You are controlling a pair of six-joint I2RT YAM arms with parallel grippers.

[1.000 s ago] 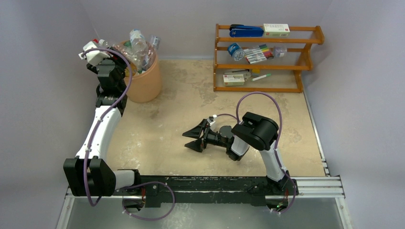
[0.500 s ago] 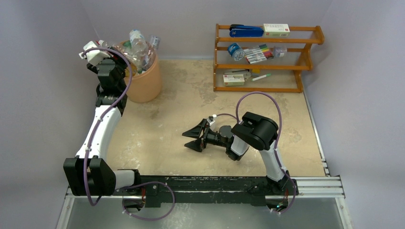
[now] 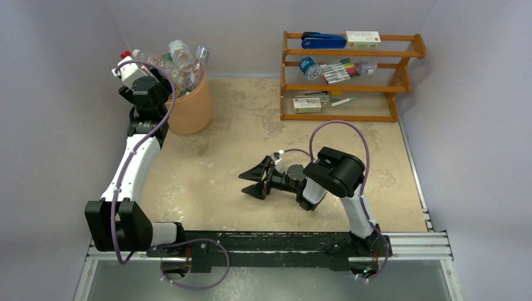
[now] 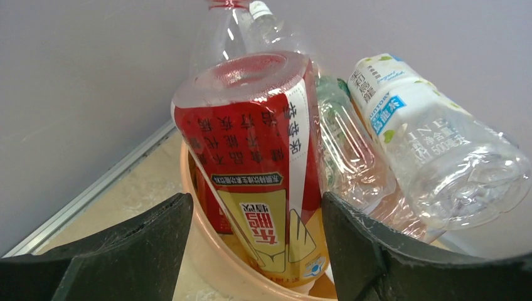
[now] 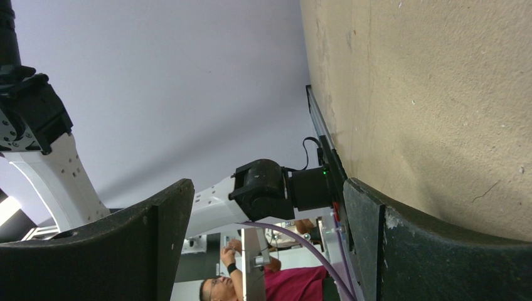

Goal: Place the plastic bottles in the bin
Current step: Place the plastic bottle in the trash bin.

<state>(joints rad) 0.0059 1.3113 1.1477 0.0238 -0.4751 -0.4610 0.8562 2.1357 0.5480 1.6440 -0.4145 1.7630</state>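
Observation:
The peach-orange bin (image 3: 188,110) stands at the back left, piled above its rim with plastic bottles (image 3: 180,63). My left gripper (image 3: 142,72) hangs at the bin's left rim. In the left wrist view the left gripper (image 4: 254,210) is open, its jaws wide apart on either side of a boxy red-and-gold bottle (image 4: 251,144). That bottle stands upside down inside the bin's rim (image 4: 201,232), with a gap to the left jaw only. A clear white-labelled bottle (image 4: 433,144) leans beside it. My right gripper (image 3: 252,182) is held sideways a little above the table, open and empty, as the right wrist view (image 5: 266,194) confirms.
A brown wooden rack (image 3: 351,78) with markers, boxes and a stapler stands at the back right. Purple walls close in the left, back and right. The left wall is close behind my left wrist. The black rail (image 3: 282,241) runs along the near edge.

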